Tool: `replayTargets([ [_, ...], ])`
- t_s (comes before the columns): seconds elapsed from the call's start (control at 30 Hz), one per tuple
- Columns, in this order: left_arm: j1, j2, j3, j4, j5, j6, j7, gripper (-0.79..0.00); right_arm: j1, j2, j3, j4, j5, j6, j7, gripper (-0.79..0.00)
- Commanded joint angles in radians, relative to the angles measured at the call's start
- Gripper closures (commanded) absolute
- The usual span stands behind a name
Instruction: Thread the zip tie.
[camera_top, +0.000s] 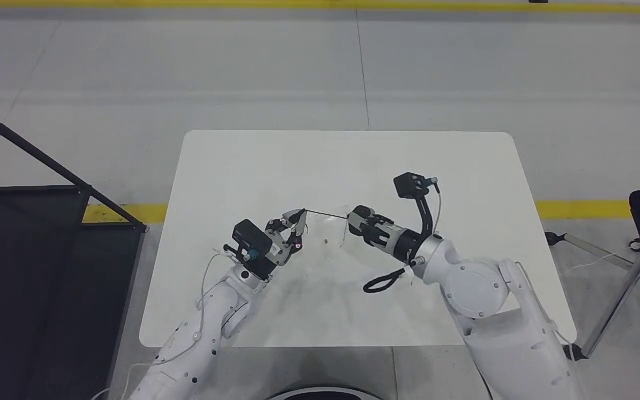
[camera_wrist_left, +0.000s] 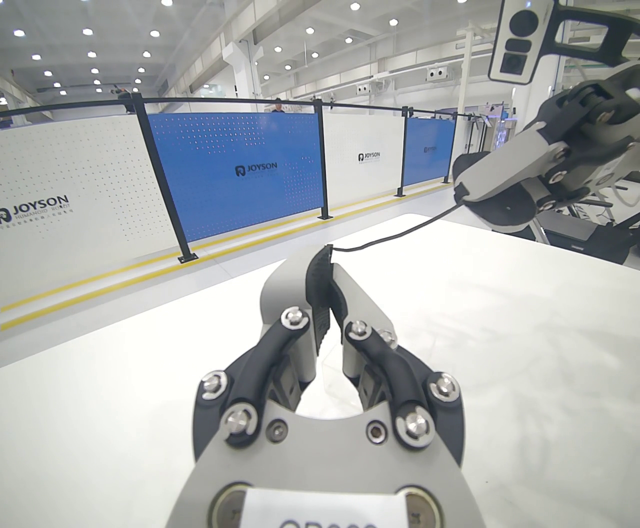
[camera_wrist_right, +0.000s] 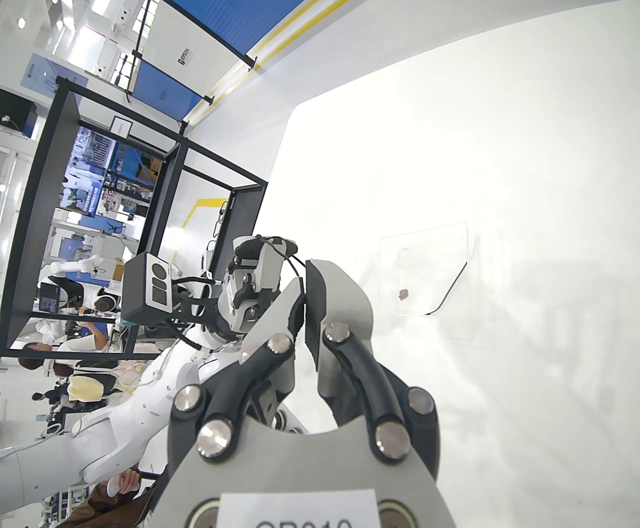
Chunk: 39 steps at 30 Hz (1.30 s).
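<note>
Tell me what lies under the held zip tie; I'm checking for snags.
Below the zip tie, the white table carries a clear sheet with a thin black strip and a brown speck. The left gripper and right gripper cover the table beneath them.

The zip tie (camera_wrist_left: 400, 233) is held in the left pincer (camera_wrist_left: 327, 257) and right pincer (camera_wrist_left: 461, 194)
</note>
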Motion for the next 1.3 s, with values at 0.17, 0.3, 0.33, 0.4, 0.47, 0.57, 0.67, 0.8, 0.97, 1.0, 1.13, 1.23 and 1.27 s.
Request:
replayTargets([
  [0.17,0.0,0.0,0.0,0.0,0.0,0.0,0.0,0.0,-0.004,-0.001,0.0,-0.003,0.004,-0.006,-0.007,0.0],
  [0.3,0.0,0.0,0.0,0.0,0.0,0.0,0.0,0.0,-0.005,-0.001,0.0,-0.003,0.005,-0.006,-0.006,0.0],
  [0.33,0.0,0.0,0.0,0.0,0.0,0.0,0.0,0.0,-0.004,-0.001,-0.001,-0.003,0.006,-0.007,-0.006,0.0],
  [0.4,0.0,0.0,0.0,0.0,0.0,0.0,0.0,0.0,-0.002,-0.002,-0.005,-0.001,0.01,-0.008,-0.001,0.0],
  [0.47,0.0,0.0,0.0,0.0,0.0,0.0,0.0,0.0,0.003,-0.002,-0.006,0.004,0.015,-0.01,0.002,0.0],
  [0.57,0.0,0.0,0.0,0.0,0.0,0.0,0.0,0.0,0.007,-0.004,-0.008,0.01,0.029,-0.013,0.003,0.0],
  [0.67,0.0,0.0,0.0,0.0,0.0,0.0,0.0,0.0,0.011,-0.005,-0.004,0.019,0.049,-0.02,0.003,0.0],
  [0.8,0.0,0.0,0.0,0.0,0.0,0.0,0.0,0.0,0.014,-0.006,0.002,0.029,0.078,-0.032,-0.003,0.0],
  [0.97,0.0,0.0,0.0,0.0,0.0,0.0,0.0,0.0,0.01,-0.007,0.009,0.034,0.101,-0.042,-0.017,0.0],
  [1.0,0.0,0.0,0.0,0.0,0.0,0.0,0.0,0.0,0.009,-0.007,0.009,0.034,0.104,-0.043,-0.018,0.0],
  [1.13,0.0,0.0,0.0,0.0,0.0,0.0,0.0,0.0,0.007,-0.008,0.01,0.038,0.119,-0.048,-0.031,0.0],
  [1.23,0.0,0.0,0.0,0.0,0.0,0.0,0.0,0.0,0.007,-0.009,0.01,0.039,0.126,-0.052,-0.037,0.0],
  [1.27,0.0,0.0,0.0,0.0,0.0,0.0,0.0,0.0,0.006,-0.009,0.009,0.04,0.13,-0.054,-0.041,0.0],
])
